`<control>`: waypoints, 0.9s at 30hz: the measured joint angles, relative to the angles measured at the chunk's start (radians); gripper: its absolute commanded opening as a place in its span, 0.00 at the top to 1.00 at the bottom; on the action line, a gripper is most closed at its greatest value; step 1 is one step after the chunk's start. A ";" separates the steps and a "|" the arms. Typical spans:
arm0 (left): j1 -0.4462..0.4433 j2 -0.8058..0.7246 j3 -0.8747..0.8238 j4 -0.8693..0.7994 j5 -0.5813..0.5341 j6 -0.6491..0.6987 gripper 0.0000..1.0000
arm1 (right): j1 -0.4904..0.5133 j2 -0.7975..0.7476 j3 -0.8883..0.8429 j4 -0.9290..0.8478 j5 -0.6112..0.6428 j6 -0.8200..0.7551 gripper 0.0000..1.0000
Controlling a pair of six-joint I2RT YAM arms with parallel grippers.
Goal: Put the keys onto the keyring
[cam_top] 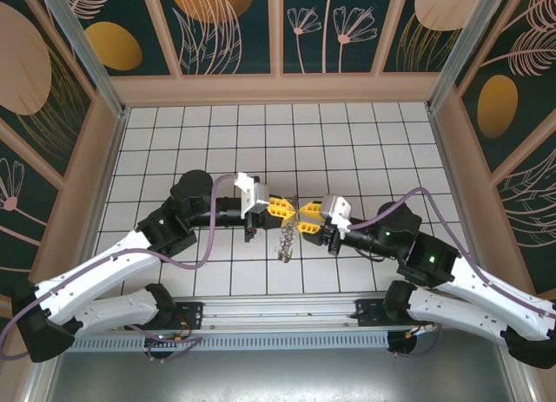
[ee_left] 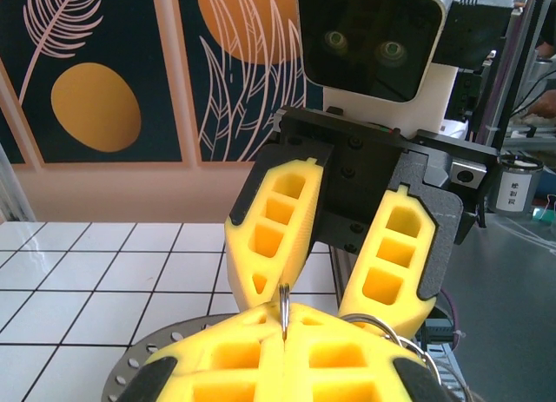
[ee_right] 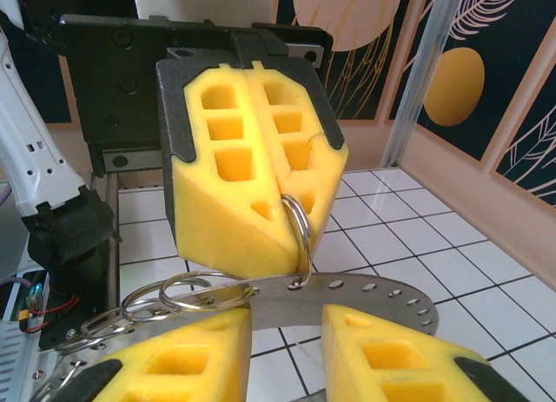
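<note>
The keyring (ee_right: pixel 373 293) is a flat grey metal ring with a row of small holes along its rim. It hangs from a small split ring (ee_right: pixel 297 218) threaded through one hole. My left gripper (ee_left: pixel 284 332) is shut on that split ring, whose thin edge sticks up between the fingertips. My right gripper (ee_right: pixel 287 319) faces it tip to tip, open, with the keyring's band lying just past its fingertips. In the top view both grippers meet mid-table, left (cam_top: pixel 283 208) and right (cam_top: pixel 307 214), with the metal bunch (cam_top: pixel 285 241) dangling below. The keys are hidden.
Several loose split rings (ee_right: pixel 174 291) hang off the keyring's left end, beside my right gripper's left finger (ee_right: pixel 174 367). The white tiled floor (cam_top: pixel 347 141) is walled by patterned panels (cam_top: pixel 226 29). A metal rail (cam_top: pixel 278 311) runs along the near edge.
</note>
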 measured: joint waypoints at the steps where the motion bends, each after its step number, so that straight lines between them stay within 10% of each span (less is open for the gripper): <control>1: 0.000 0.000 0.000 0.000 0.000 0.000 1.00 | 0.000 0.000 0.000 0.000 0.000 0.000 0.73; 27: 0.002 0.008 0.018 -0.003 0.012 0.000 1.00 | 0.000 -0.026 -0.022 0.094 -0.006 0.000 0.77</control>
